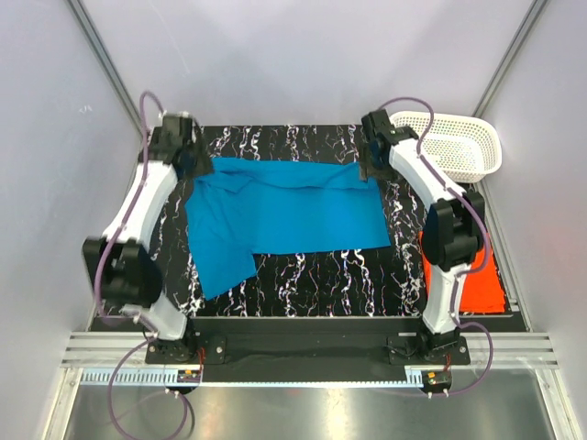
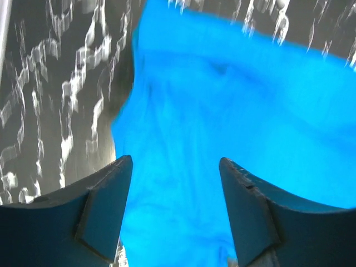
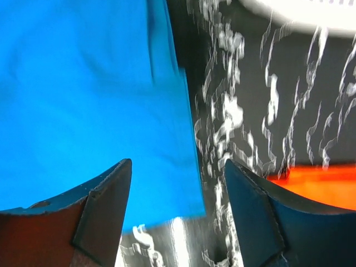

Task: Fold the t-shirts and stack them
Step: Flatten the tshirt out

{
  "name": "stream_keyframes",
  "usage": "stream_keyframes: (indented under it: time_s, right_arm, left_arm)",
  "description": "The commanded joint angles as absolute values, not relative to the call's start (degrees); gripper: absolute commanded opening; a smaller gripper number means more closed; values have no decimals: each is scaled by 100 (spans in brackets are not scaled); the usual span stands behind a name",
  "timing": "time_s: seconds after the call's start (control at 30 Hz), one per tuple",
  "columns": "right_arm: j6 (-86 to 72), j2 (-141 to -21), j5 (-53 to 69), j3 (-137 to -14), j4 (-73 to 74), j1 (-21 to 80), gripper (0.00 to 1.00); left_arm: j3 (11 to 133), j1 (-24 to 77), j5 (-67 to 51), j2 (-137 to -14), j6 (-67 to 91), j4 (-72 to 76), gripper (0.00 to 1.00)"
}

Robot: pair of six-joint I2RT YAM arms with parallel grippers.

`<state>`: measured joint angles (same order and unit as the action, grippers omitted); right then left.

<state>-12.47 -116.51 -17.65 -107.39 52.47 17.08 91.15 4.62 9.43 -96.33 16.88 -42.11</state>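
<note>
Reckoning the task as roughly halfway done. Finding the orange shirt (image 1: 483, 286) lying at the lower right of the top view, partly hidden behind the right arm, showing as a flat, straight-edged rectangle and so probably folded. Finding the blue shirt (image 1: 284, 215) lying in the middle of the frame on the mat (image 1: 321, 280), well apart from the orange one, so not yet stacked. Judging it as only partly folded: appearing doubled over in a band along the upper edge, reading as a wide rectangle on the right, but trailing a long loose flap toward the lower left and bunching into soft creases at the upper left. Seeing the left gripper (image 1: 195, 163) hanging at the shirt's upper-left corner and the right gripper (image 1: 371, 168) at its upper-right corner, near the basket (image 1: 486, 151). Showing both pairs of jaws spread apart and gripping nothing, with blue cloth lying loose below the gap in each wrist view. Leaving, by this reading, the tucking-in of the flap, more folds to shrink the blue shirt, and the placing of one shirt on the other.
</note>
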Motion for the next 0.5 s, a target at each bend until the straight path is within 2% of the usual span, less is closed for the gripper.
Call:
stream_keyframes:
  time_s: [0.0, 0.07, 0.2, 0.27, 0.3, 0.33, 0.47]
  right_arm:
    - [-1502, -10628, -1321, -10048, 5423, 1714, 75]
    - [-1643, -10399, -1056, -9406, 5414, 1714, 75]
    - [-2143, -9802, -336, -8404, 5265, 1714, 75]
    - [-2276, -9599, -176, -7929, 5089, 1714, 75]
    - [-2372, -9441, -80, -7815, 5054, 1714, 75]
    - [-2399, -9379, -18, -7692, 5010, 1714, 74]
    - [-2505, -9211, 316, -7629, 4896, 1714, 73]
  left_arm:
    - [7808, 536, 800, -8144, 2275, -4069, 62]
    - [6801, 615, 843, -7579, 2652, -4096, 53]
    - [5513, 1123, 957, -6330, 3435, -4297, 51]
    - [5046, 1265, 993, -5802, 3969, -4481, 53]
    - [4871, 1292, 924, -5644, 4173, -4622, 60]
    - [4678, 1283, 853, -5512, 4375, -4640, 64]
    - [3692, 1231, 686, -5168, 5455, -4719, 65]
